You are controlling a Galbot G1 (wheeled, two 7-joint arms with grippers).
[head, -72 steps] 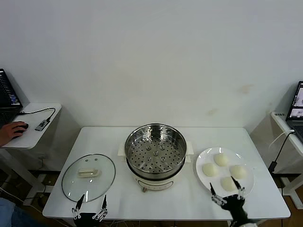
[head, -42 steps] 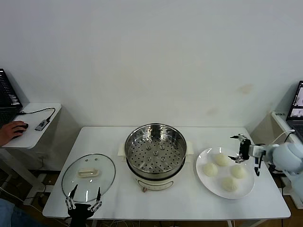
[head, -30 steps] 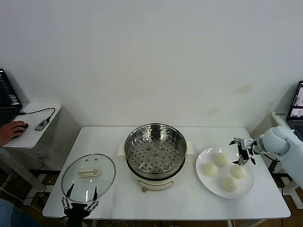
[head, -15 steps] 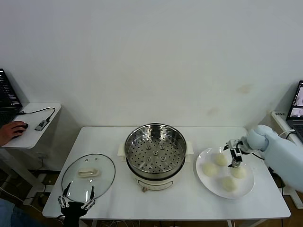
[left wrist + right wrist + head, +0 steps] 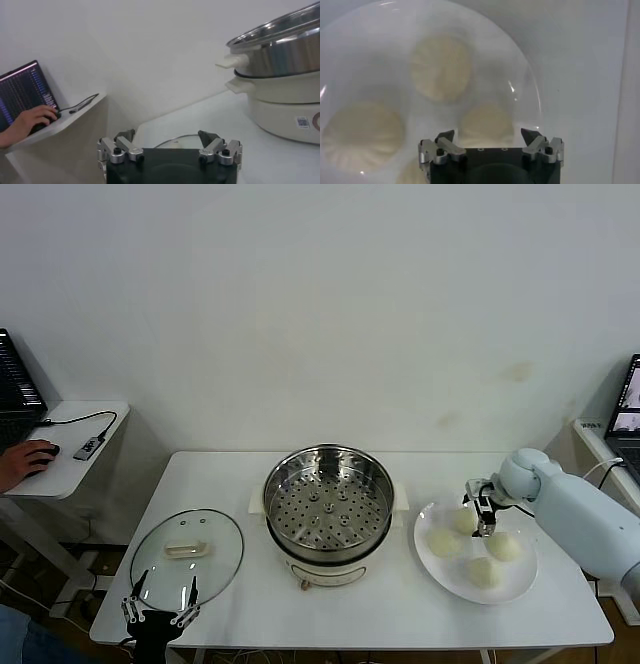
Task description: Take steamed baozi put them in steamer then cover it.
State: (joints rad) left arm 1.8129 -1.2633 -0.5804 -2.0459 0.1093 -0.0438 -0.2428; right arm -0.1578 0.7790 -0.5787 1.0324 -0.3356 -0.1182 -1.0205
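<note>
Four cream-white baozi lie on a white plate (image 5: 521, 580) at the right: one far (image 5: 459, 522), one left (image 5: 442, 542), one right (image 5: 504, 547), one near (image 5: 483, 572). My right gripper (image 5: 483, 510) is open, hovering over the plate beside the far baozi. In the right wrist view its fingers (image 5: 487, 135) straddle a baozi (image 5: 486, 121) below them without touching; others show beyond (image 5: 441, 67) (image 5: 362, 131). The steel steamer (image 5: 328, 506) stands open and empty at the table's middle. My left gripper (image 5: 158, 611) is open at the front left edge.
The glass lid (image 5: 187, 557) with its cream handle lies flat left of the steamer; its rim shows in the left wrist view (image 5: 176, 142), with the steamer (image 5: 280, 75) beyond. A side desk (image 5: 70, 449) with a person's hand on a mouse stands at far left.
My right arm came from the table's front edge, swung round the right side and moved left and down over the plate. My left gripper shifted slightly left and higher.
</note>
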